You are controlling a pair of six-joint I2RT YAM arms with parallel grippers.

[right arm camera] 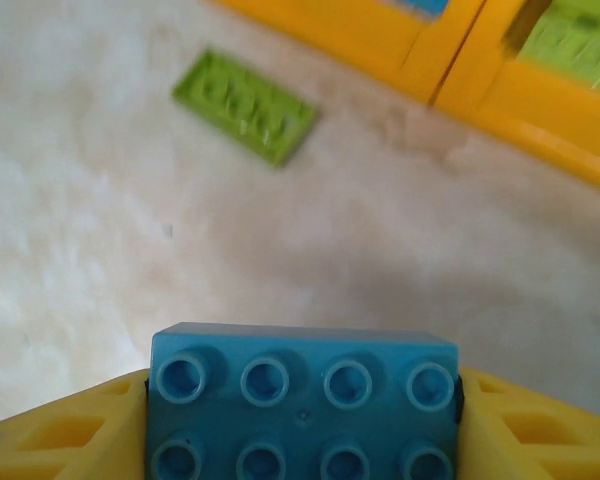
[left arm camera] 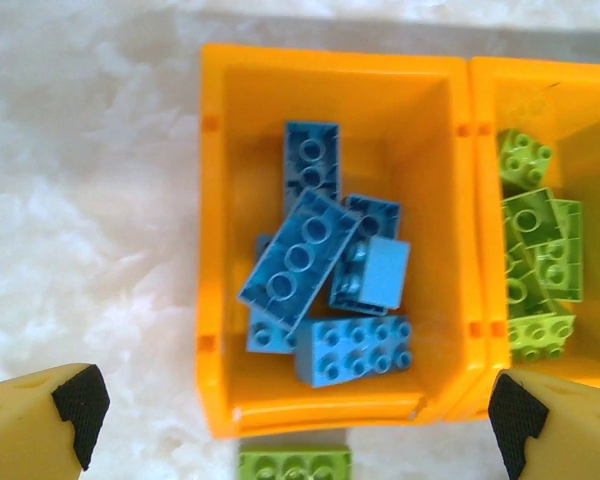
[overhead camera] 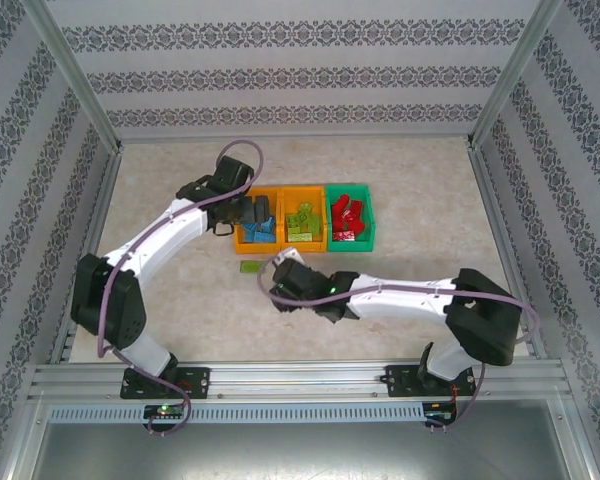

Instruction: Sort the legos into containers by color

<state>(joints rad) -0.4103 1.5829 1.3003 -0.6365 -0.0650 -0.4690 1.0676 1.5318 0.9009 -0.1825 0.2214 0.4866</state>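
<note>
Right wrist: my right pincer clenched on glossy studded blue brick; flat lime brick on mottled desk; left pincer released wide.

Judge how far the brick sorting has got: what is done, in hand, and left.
Mostly done: blue bricks sit in the left orange bin, green bricks in the middle orange bin, red bricks in the green bin. In hand: the right gripper is clamped on one blue brick. Left: binning it, then the green plate lying loose before the bins.
</note>
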